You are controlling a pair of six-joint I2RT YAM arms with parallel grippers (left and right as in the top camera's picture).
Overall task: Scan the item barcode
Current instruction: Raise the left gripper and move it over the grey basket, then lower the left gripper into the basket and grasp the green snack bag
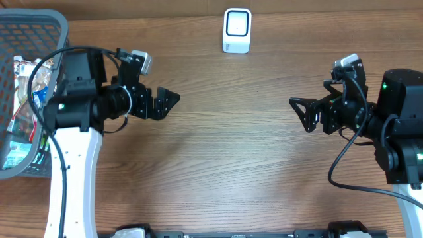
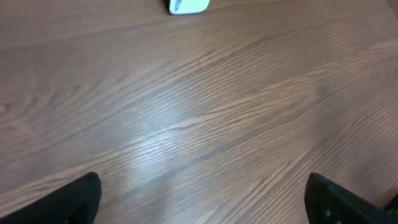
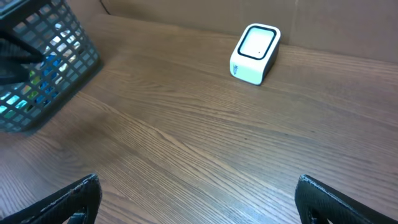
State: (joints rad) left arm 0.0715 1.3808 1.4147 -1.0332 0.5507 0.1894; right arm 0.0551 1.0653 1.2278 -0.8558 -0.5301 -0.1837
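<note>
Closest to view are the dark fingertips [image 2: 74, 202] of the left gripper [image 1: 166, 100], one in each bottom corner of its wrist camera. They are spread wide with nothing but bare wood between them. The right gripper [image 1: 299, 114] stands the same way, its jaws spread apart and empty, pointing in toward the middle of the brown wooden table [image 1: 225, 158]. The two arms face each other from either side, well apart.

The things to be scanned are in a grey mesh basket [image 1: 39, 26] at the far left edge of the table, behind the left arm. Inside are crinkly packets [image 1: 23, 82] in mixed colours, jumbled together. A small white scanner [image 1: 236, 30] with a dark-framed window sits at the back of the table, between the two arms and well apart from both.

The packets look light, soft and thin, likely slick film that gives and crackles under a pinch. I'd judge the best hold to be on a flat edge or sealed seam. That leaves the printed side uncovered so the barcode can face the scanner's window.

Much is hidden. The basket is cut off at the left of the overhead view, and the left arm covers part of it. No barcode can be made out, nor how many packets there are. From the right wrist camera the contents show only as blue and white glints through the mesh.
</note>
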